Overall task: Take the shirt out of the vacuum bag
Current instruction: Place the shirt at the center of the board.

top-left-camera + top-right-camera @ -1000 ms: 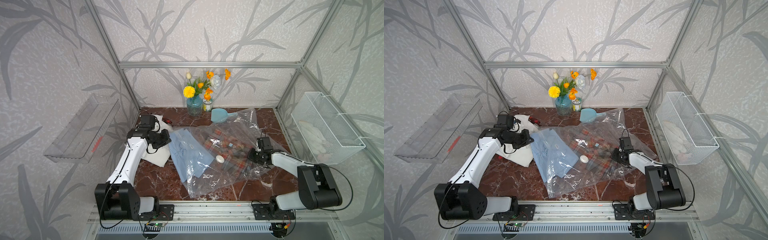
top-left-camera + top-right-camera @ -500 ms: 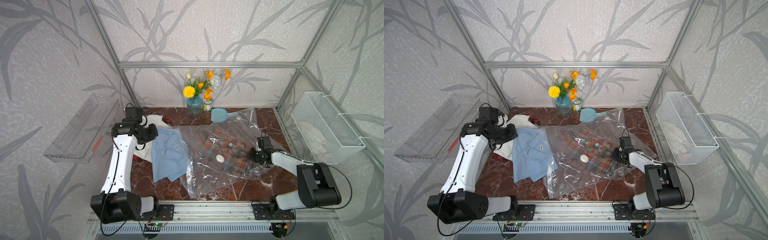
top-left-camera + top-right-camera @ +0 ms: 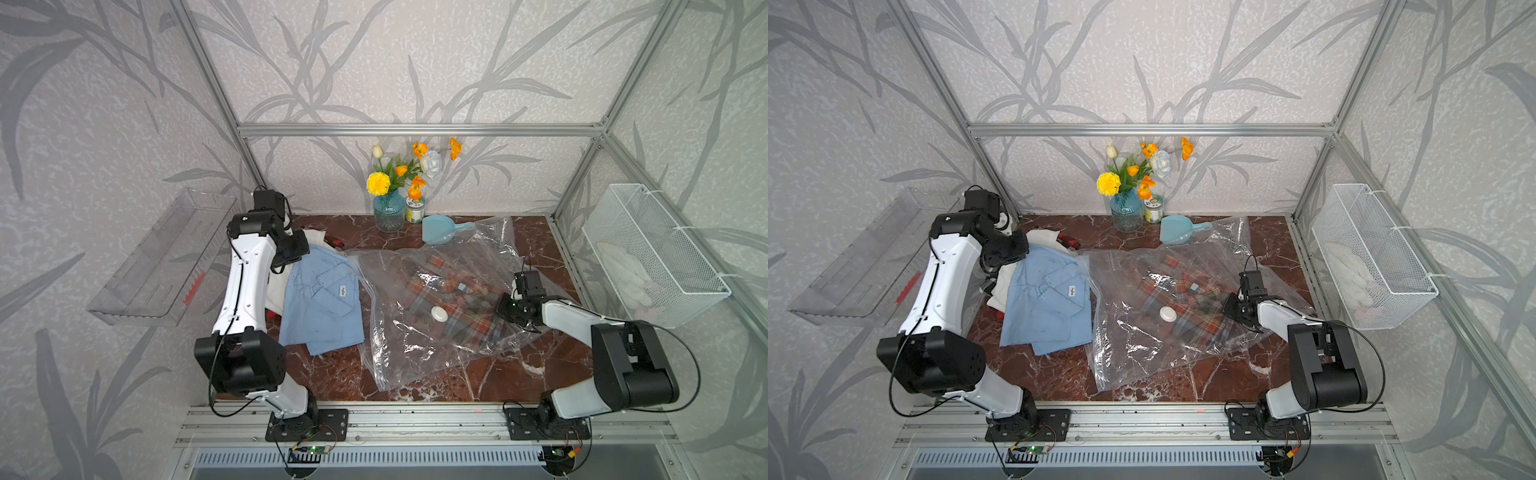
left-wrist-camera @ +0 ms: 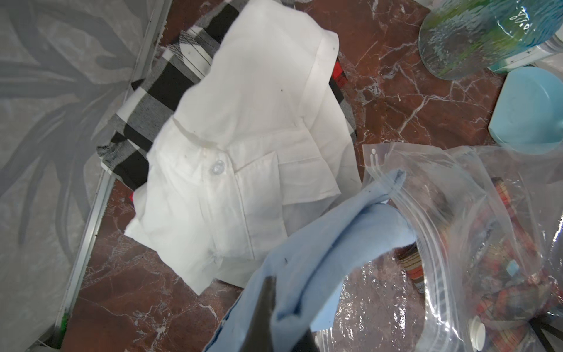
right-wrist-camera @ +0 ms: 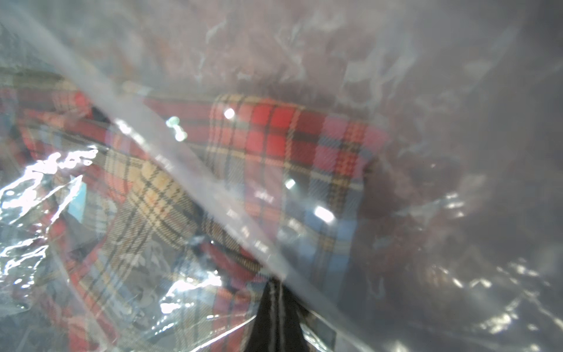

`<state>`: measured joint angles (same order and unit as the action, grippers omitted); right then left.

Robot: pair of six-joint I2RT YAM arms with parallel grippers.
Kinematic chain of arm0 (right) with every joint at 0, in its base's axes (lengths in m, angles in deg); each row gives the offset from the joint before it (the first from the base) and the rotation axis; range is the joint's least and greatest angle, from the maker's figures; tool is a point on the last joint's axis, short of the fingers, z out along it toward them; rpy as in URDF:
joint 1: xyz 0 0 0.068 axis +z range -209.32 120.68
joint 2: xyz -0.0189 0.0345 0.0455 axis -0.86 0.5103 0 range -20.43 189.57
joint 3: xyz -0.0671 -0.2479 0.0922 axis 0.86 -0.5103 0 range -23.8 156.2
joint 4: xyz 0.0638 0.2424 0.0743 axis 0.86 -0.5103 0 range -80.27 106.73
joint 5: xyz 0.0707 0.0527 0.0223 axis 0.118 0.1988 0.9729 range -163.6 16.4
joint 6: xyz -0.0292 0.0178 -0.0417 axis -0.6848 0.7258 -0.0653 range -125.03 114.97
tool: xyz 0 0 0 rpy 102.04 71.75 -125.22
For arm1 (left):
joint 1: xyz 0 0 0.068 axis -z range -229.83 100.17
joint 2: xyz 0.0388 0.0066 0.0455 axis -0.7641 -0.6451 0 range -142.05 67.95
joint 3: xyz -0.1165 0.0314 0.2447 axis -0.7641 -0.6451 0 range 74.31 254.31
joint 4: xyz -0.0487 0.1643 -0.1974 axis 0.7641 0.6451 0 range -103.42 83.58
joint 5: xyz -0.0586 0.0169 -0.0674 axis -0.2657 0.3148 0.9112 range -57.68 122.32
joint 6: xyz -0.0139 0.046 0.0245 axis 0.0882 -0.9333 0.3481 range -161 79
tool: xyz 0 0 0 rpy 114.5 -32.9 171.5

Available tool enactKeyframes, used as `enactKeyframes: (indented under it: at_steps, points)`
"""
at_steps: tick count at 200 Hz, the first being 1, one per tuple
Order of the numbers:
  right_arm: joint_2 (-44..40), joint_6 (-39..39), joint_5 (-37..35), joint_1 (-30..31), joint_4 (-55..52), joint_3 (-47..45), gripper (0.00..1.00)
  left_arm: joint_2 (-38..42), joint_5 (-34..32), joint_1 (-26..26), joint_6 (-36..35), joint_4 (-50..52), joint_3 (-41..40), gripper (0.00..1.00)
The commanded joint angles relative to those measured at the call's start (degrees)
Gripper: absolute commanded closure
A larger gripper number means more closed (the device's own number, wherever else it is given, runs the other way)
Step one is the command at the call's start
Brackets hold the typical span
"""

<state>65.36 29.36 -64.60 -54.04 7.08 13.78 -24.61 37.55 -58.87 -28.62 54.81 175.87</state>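
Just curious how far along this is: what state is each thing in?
vacuum bag: mouth open, crumpled
blue shirt: almost wholly outside the bag, gripped
plaid shirt: inside the bag
white shirt: folded, outside the bag
left gripper: shut on blue shirt
right gripper: shut on vacuum bag

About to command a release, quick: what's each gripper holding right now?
Left gripper: shut on the blue shirt.
Right gripper: shut on the vacuum bag.

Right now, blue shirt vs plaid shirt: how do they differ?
The blue shirt is plain light blue; the plaid shirt is red tartan. The blue shirt is almost wholly outside the vacuum bag, pinched by the left gripper; the plaid shirt sits inside it. The plaid shirt lies on the table; the blue one is held up.
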Motion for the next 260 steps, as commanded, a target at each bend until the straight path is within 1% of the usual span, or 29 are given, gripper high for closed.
enactKeyframes:
  at_steps: [1,26,82,98,114,143,162,174,184,191,196,198,202,220,224,227,230,235,253,260]
  points:
    - [2.77,-0.86,-1.79,-0.36,-3.43,-0.39,1.00,-1.64,-5.04,-0.45,-1.67,1.48,6.86,1.00]
    - [3.23,-0.90,-1.66,-0.36,-3.53,-0.12,1.00,-6.09,-7.87,-0.43,-2.45,3.70,13.40,1.00]
    - [4.18,-1.15,-1.26,-0.36,-3.70,0.60,1.00,-15.98,-8.90,-0.43,-2.78,6.23,23.78,1.00]
    - [4.27,-1.24,-1.04,-0.36,-3.71,0.48,1.00,-19.45,-11.52,-0.45,-2.90,6.71,27.05,1.00]
    - [4.12,-1.34,-0.99,-0.36,-3.77,0.40,1.00,-23.35,-13.81,-0.43,-2.87,8.17,32.23,1.00]
    - [4.28,-1.34,-1.08,-0.31,-4.14,0.69,1.00,-29.22,-17.98,0.13,-1.72,7.52,39.13,1.00]
    - [4.29,-1.13,-1.13,-0.35,-4.07,0.72,1.00,-31.14,-21.34,0.29,-0.79,5.44,39.51,1.00]
    - [4.21,-1.15,-1.00,-0.36,-4.06,0.70,1.00,-32.26,-21.67,0.42,-0.46,5.07,39.51,1.00]
    - [3.95,-1.26,-0.83,-0.36,-4.10,0.66,1.00,-33.09,-21.50,0.66,0.36,5.70,39.46,0.94]
    - [3.54,-1.16,-0.74,-0.36,-4.15,0.65,1.00,-33.58,-21.62,0.65,1.51,6.31,39.42,0.85]
    - [3.23,-1.14,-0.54,-0.35,-4.15,0.72,1.00,-33.80,-21.52,0.68,2.25,6.85,39.70,0.75]
    - [3.12,-1.20,-0.44,-0.36,-4.11,0.80,1.00,-33.89,-21.32,0.73,2.44,7.15,39.82,0.69]
    - [2.87,-1.30,-0.15,-0.36,-4.15,0.85,1.00,-33.85,-21.11,0.84,3.05,7.63,40.01,0.60]
    - [1.39,-1.90,1.25,-0.36,-4.52,1.62,1.00,-30.97,-21.67,1.88,4.56,7.05,38.66,0.29]
    - [1.04,-2.30,1.56,-0.36,-4.64,1.87,0.98,-29.72,-21.75,2.29,4.58,6.14,37.87,0.20]
    - [0.85,-2.55,1.82,-0.36,-4.78,2.06,0.97,-28.67,-21.96,2.67,4.55,5.40,37.23,0.09]
    - [0.72,-2.77,2.00,-0.36,-4.96,2.31,0.96,-27.66,-22.18,3.02,4.38,4.43,36.63,0.02]
    - [0.52,-3.08,2.14,-0.36,-5.45,2.82,0.93,-25.98,-22.45,3.55,4.39,3.19,35.96,0.00]
    - [-0.13,-4.36,2.30,-0.33,-7.66,4.82,0.83,-20.26,-21.10,5.05,4.79,-0.89,33.84,0.00]
    - [-0.71,-4.64,2.13,-0.36,-8.30,5.36,0.75,-18.21,-20.80,6.03,5.00,-1.73,33.50,0.00]
